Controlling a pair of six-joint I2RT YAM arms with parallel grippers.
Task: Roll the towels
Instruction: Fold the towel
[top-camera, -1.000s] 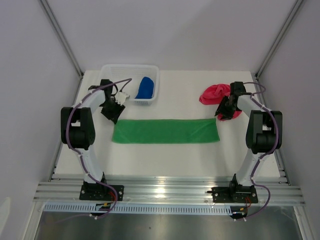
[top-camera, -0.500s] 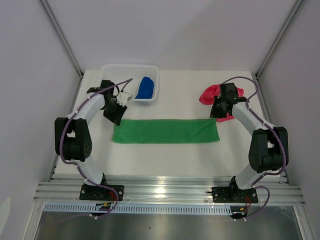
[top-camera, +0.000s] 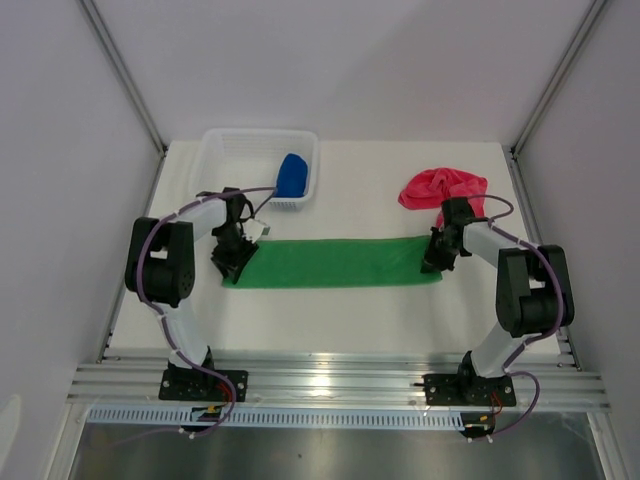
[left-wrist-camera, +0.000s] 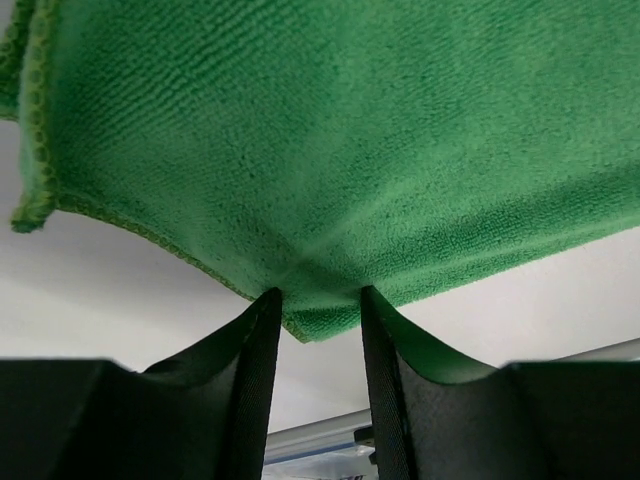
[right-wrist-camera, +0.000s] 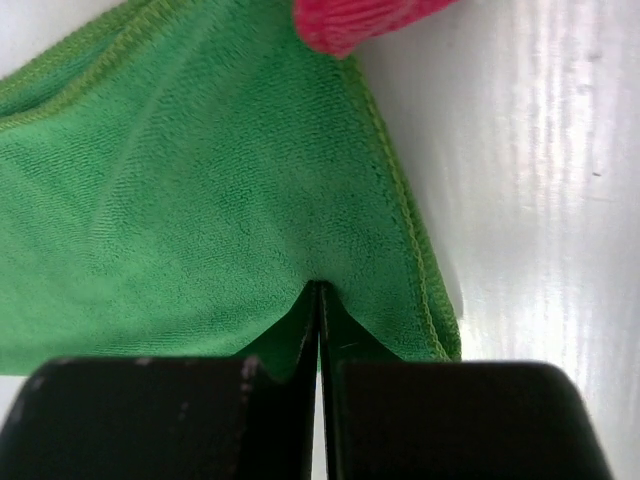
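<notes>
The green towel (top-camera: 330, 263) lies flat in a long strip across the middle of the table. At its left end my left gripper (top-camera: 232, 262) is down on the cloth. In the left wrist view its jaws (left-wrist-camera: 317, 295) stand open astride the green towel (left-wrist-camera: 350, 130) corner. My right gripper (top-camera: 433, 262) is at the strip's right end. In the right wrist view it (right-wrist-camera: 318, 287) is shut, its tips resting on the green towel (right-wrist-camera: 180, 200) just inside the hem. The pink-red towel (top-camera: 440, 187) lies crumpled behind it. The blue towel (top-camera: 291, 175) sits in the basket.
A white mesh basket (top-camera: 225, 150) stands at the back left, just behind the left arm. The pink-red towel's edge (right-wrist-camera: 350, 20) nearly touches the green strip's far right corner. An aluminium rail (top-camera: 330, 378) runs along the near table edge.
Both arms have come forward and down onto the ends of the green towel. The right gripper has left the pink-red towel and rests shut on the green one. The left jaws have narrowed slightly.
</notes>
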